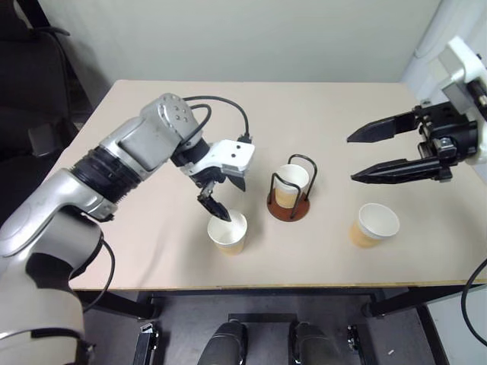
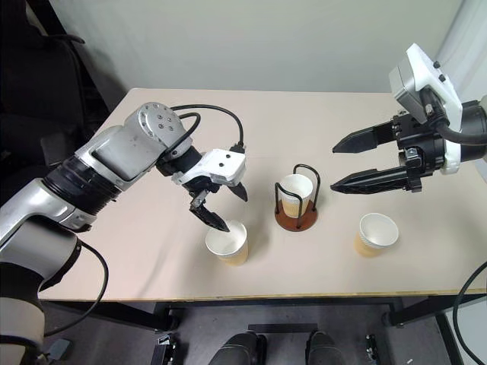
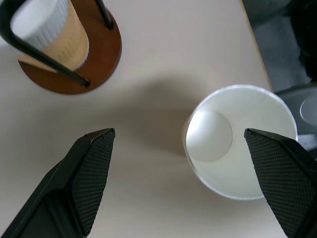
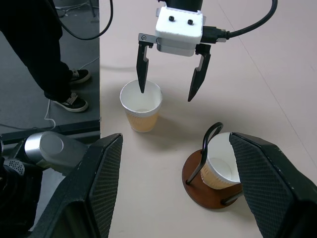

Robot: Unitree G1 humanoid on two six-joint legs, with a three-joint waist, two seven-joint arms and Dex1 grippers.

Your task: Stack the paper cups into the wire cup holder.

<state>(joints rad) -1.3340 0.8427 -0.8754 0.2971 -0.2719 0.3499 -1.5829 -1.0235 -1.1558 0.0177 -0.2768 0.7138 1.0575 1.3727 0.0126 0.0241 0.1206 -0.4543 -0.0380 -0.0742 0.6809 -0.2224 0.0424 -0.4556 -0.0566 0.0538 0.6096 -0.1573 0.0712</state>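
Beige desk [image 1: 342,106] carries everything. My left hand [image 2: 228,209] points down at the near-edge cup [image 1: 227,231], fingers spread wide; one fingertip [image 4: 143,88] sits at or just inside the rim, the other outside it toward the holder — contact hard to call. My right hand [image 2: 358,163] hovers above the desk's right side, fingers apart, holding nothing. Wire cup holder [image 1: 289,199] stands mid-desk with one paper cup [image 2: 294,192] seated upright inside its loops. Third cup [image 1: 374,224] stands upright to the holder's right, near the front edge.
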